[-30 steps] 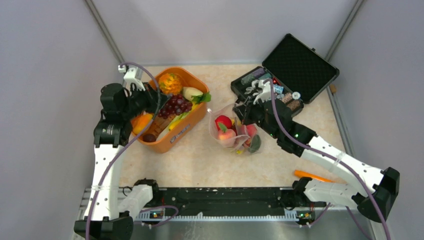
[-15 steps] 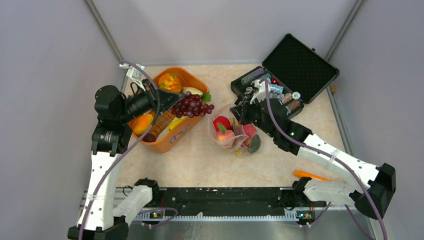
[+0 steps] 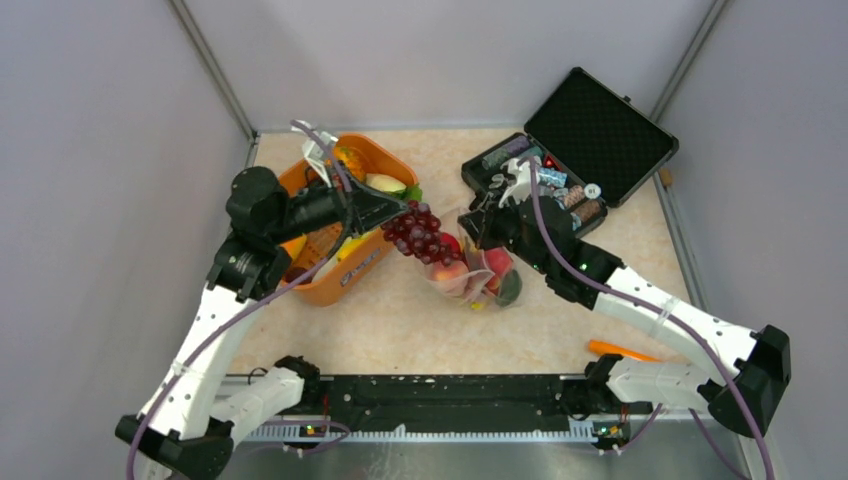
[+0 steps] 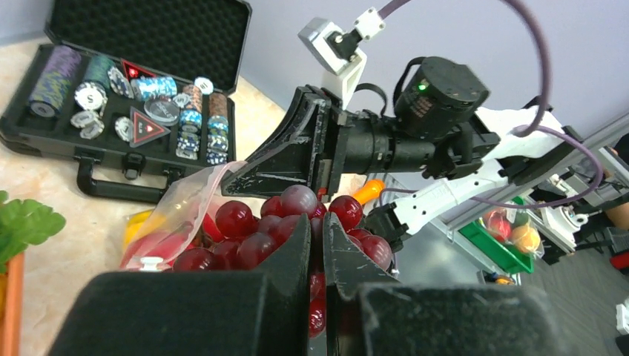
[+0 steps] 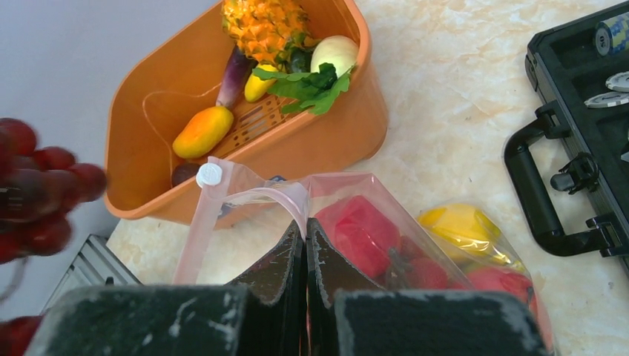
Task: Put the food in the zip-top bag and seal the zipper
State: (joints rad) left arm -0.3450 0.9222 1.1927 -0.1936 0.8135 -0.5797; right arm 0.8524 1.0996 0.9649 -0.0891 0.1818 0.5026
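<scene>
Purple grapes (image 3: 420, 233): hanging in the air at the upper left of the zip-top bag (image 3: 468, 280), close to its mouth and not yet inside.
Left hand (image 3: 398, 212): jaws pinched narrow on the top of the bunch; the berries dangle below.
Right hand (image 3: 483, 226): closed on the bag's mouth edge at the pink zipper (image 5: 256, 194), holding it up.
Bag: resting on the bench (image 3: 400, 320) with red and yellow food already inside; orange basket (image 3: 372, 258) to its left, black case (image 3: 600, 130) behind it.
Step, our judgement: we would carry the bunch over the mouth, lower it past the rim, then release, keeping the right hand steady.
Views: the top view gives us the gap from bunch to bag; both wrist views show the film pinched; the left wrist view shows berries crowding its own fingers (image 4: 297, 245).
</scene>
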